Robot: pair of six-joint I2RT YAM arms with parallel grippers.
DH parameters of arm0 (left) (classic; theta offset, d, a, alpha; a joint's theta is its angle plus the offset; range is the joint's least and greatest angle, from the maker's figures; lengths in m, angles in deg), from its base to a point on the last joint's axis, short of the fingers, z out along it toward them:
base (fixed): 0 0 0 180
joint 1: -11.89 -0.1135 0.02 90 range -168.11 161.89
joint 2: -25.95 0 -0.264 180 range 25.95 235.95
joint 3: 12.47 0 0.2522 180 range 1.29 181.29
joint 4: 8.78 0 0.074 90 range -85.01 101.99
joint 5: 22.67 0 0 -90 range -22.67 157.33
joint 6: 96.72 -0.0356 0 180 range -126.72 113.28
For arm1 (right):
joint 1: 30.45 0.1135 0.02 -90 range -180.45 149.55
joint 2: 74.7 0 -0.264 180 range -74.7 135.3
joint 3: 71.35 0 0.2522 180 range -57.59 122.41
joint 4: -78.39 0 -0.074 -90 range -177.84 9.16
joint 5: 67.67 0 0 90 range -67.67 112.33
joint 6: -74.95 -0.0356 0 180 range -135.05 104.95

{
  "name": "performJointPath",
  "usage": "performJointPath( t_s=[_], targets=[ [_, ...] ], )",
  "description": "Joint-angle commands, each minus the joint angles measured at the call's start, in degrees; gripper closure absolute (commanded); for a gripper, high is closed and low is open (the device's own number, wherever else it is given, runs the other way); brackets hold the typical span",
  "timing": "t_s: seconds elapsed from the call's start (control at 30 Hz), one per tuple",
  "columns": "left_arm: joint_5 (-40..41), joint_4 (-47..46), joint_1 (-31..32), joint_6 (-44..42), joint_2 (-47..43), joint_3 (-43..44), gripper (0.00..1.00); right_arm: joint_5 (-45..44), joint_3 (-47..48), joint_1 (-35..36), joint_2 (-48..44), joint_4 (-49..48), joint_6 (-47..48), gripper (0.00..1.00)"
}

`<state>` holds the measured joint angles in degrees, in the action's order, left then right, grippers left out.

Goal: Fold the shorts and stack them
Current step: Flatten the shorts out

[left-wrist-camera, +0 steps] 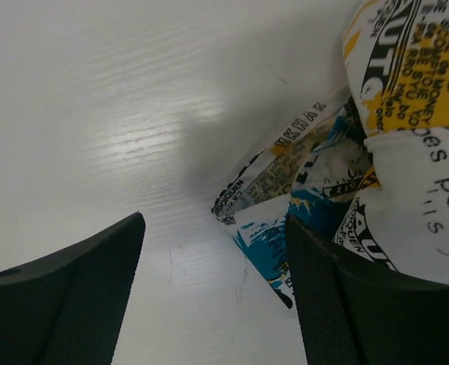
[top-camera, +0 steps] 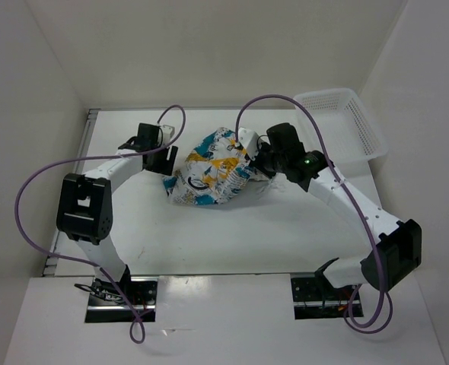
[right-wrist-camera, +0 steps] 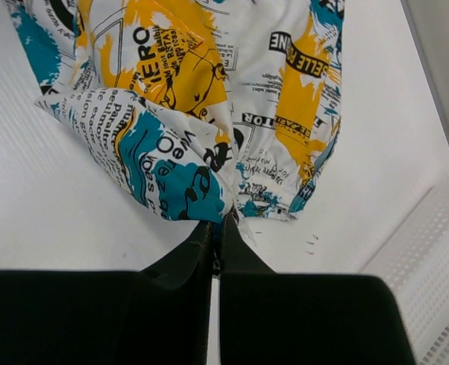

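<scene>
Shorts (top-camera: 213, 171) sat bunched mid-table (top-camera: 232, 243), nearer the far edge, not flat. Basket (top-camera: 346, 122) was at the far right corner, apart from them. Your right gripper (right-wrist-camera: 217, 228) was pinched shut on a thin bit of the shorts' edge. The bite looked shallow, so a pull could slip it or drag the whole heap. Your left gripper (left-wrist-camera: 215, 228) stood wide, a loose corner between its jaws, nothing held. Closing there might've caught one layer only and folded crooked.

shorts (top-camera: 213, 169) on table (top-camera: 209, 236) centre | basket (top-camera: 339, 125) behind, right
</scene>
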<state>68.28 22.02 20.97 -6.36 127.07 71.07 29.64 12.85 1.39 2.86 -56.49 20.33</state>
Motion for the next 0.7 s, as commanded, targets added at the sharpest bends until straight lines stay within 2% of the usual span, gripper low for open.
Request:
performJointPath(
  t_s=[0.0, 0.13, 0.27, 0.37, 0.43, 0.47, 0.5, 0.57, 0.6, 0.63, 0.67],
  targets=[
    [0.0, 1.6, 1.99, -0.36, 0.39, 0.37, 0.2, -1.86, 0.23, -1.16, -0.57, -1.73, -0.92, 1.0],
    [3.0, 1.67, 1.99, -0.36, 2.23, -2.63, 0.18, -1.86, 0.23, -1.16, -0.57, -1.73, -0.39, 1.0],
    [-3.23, 6.86, 1.99, -0.36, 6.63, 1.85, 0.19, -1.86, -0.29, -1.16, -0.57, -2.35, -0.39, 1.0],
    [-4.47, 7.74, 2.52, -0.36, 7.86, 1.85, 0.21, -1.86, -0.3, -1.16, -0.57, -2.35, -0.39, 1.0],
    [-4.99, 8.53, 2.52, -0.36, 7.86, 0.8, 0.26, -2.38, -0.82, -1.16, -0.57, -3.05, -0.39, 1.0],
    [-5.95, 8.54, 2.52, -0.36, 7.86, 0.19, 0.3, -2.39, -0.82, -1.16, -1.09, -3.05, -0.39, 1.0],
    [-7.0, 8.54, 2.52, -0.36, 7.86, -0.43, 0.48, -2.39, -1.35, -1.16, -1.09, -3.75, -0.39, 1.0],
    [-8.68, 9.15, 2.52, -0.36, 7.86, -1.05, 0.72, -2.91, -1.35, -1.16, -1.09, -5.59, -1.8, 1.0],
    [-10.6, 9.15, 2.52, -0.36, 7.86, -0.44, 0.93, -2.92, -1.35, -1.16, -1.09, -6.38, -2.5, 1.0],
    [-11.4, 9.15, 2.52, -0.36, 7.86, 0.09, 1.0, -3.79, -0.48, -1.16, -0.49, -7.18, -3.55, 1.0],
    [-12.28, 10.63, 2.52, -0.36, 7.17, 1.83, 1.0, -5.1, 0.14, -1.16, -0.48, -9.01, -3.56, 1.0]
  ],
)
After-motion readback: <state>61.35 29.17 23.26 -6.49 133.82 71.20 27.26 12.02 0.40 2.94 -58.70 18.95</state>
